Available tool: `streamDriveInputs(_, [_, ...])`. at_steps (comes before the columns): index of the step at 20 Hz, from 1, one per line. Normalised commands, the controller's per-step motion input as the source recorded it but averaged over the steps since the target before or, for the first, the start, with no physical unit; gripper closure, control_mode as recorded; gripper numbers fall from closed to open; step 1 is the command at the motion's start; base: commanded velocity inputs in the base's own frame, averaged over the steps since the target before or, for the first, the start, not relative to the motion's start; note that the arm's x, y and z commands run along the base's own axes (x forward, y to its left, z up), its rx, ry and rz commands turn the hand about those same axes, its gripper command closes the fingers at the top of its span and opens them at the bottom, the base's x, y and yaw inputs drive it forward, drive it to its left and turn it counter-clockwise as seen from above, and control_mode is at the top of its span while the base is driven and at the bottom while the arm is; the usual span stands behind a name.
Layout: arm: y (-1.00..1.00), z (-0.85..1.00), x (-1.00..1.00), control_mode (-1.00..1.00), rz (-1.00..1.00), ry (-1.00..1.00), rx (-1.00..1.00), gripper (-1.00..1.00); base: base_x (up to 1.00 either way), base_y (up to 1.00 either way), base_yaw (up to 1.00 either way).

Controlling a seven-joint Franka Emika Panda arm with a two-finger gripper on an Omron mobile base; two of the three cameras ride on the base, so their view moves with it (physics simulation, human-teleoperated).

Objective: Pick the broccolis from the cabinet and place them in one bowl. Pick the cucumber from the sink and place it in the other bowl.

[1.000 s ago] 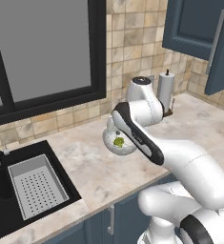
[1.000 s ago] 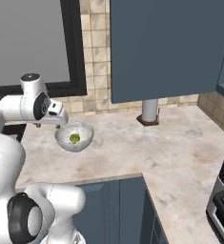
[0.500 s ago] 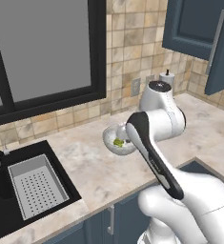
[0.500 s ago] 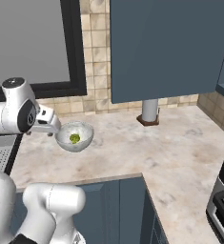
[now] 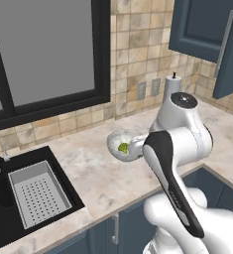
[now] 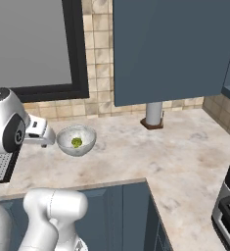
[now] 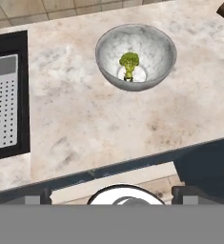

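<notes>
Pale whitish-grey glassy bowl (image 7: 135,56) on the marble counter (image 7: 85,119) holds one yellow-green broccoli floret (image 7: 129,62), while the gripper (image 6: 38,135), jaws spread and empty, has swung back from over it toward the robot's base, indicating that the first placement is complete.

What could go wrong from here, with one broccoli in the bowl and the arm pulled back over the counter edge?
1. The bowl is light and sits close to the arm; a wide swing might knock it and spill the broccoli.
2. The cabinet door stands ajar on the right; the arm could hit it when it reaches in.
3. The open gripper hangs over the counter's front edge and might clip the bowl's rim when it reaches back in.
</notes>
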Motion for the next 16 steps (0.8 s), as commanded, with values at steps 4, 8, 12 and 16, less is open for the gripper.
streamDriveInputs(4, [0.00,0.00,0.00,-1.00,0.00,0.00,0.00,-1.00,0.00,0.00,0.00])
streamDriveInputs(8, [0.00,0.00,0.00,-1.00,0.00,0.00,0.00,-1.00,0.00,0.00,0.00])
streamDriveInputs(12, [0.00,0.00,0.00,1.00,0.00,0.00,0.00,-1.00,0.00,0.00,0.00])
streamDriveInputs(16, [0.00,0.00,0.00,1.00,0.00,0.00,0.00,-1.00,-0.60,0.12,0.00])
